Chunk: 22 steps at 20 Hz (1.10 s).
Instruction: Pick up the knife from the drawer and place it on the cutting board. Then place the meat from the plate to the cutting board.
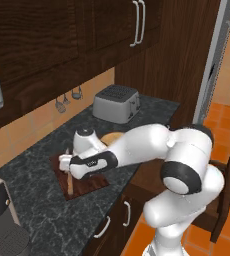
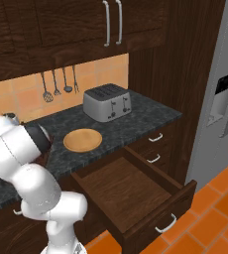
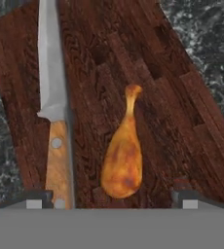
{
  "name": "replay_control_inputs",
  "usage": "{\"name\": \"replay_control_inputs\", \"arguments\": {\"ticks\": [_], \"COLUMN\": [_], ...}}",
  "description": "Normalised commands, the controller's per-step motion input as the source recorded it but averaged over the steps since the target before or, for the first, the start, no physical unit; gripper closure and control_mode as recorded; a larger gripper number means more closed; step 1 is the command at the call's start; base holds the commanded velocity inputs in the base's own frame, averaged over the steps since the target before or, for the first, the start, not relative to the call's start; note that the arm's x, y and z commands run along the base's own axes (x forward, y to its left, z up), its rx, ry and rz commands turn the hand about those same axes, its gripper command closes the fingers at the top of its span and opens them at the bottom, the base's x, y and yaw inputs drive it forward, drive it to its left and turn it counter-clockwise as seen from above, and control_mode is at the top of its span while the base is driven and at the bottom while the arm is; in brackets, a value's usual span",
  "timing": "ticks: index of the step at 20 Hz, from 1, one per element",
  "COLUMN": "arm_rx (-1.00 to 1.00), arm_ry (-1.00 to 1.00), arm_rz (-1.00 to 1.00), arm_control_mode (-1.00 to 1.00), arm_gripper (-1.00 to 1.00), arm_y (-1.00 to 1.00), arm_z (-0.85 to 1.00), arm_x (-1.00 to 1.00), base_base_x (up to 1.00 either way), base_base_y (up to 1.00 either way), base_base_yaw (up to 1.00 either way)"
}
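The dark reddish cutting board (image 3: 172, 116) lies under my hand, with the knife (image 3: 53, 97) along its left side, grey blade pointing up the hand view and tan handle toward me. The orange-brown drumstick of meat (image 3: 122, 155) rests flat on the board beside the knife. My gripper (image 3: 111, 200) is open just above the meat's thick end, one fingertip on each side and apart from it. In the left base view the gripper (image 1: 65, 162) hovers over the board (image 1: 89, 186), where the knife handle (image 1: 69, 184) pokes out. The round tan plate (image 2: 83, 140) is bare. The drawer (image 2: 131, 191) stands pulled open.
A silver toaster (image 2: 107, 102) stands at the back of the dark stone counter (image 2: 136, 121). Utensils (image 2: 59, 83) hang on the tiled wall. A coffee machine (image 1: 2, 220) occupies the counter's left end. The open drawer (image 1: 223, 197) juts out into the floor space beside my base.
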Motion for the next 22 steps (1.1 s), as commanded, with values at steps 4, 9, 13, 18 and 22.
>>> {"name": "replay_control_inputs", "arguments": {"ticks": [4,9,13,18,22], "arm_rx": [0.08,0.14,0.17,0.15,0.14], "arm_ry": [-0.06,-0.04,0.0,0.0,0.0], "arm_rz": [0.0,0.0,0.01,0.03,0.03], "arm_control_mode": [-1.0,-1.0,-1.0,-1.0,-1.0], "arm_gripper": [-1.0,-1.0,-1.0,-1.0,-1.0], "arm_y": [-0.25,-0.34,-0.21,-0.12,-0.08], "arm_z": [0.58,0.47,0.35,0.29,0.33], "arm_x": [-0.41,-0.42,-0.31,-0.19,-0.14], "base_base_x": [0.0,0.0,0.0,0.0,0.0], "base_base_y": [0.0,0.0,0.0,0.0,0.0], "base_base_yaw": [0.0,0.0,0.0,0.0,0.0]}}
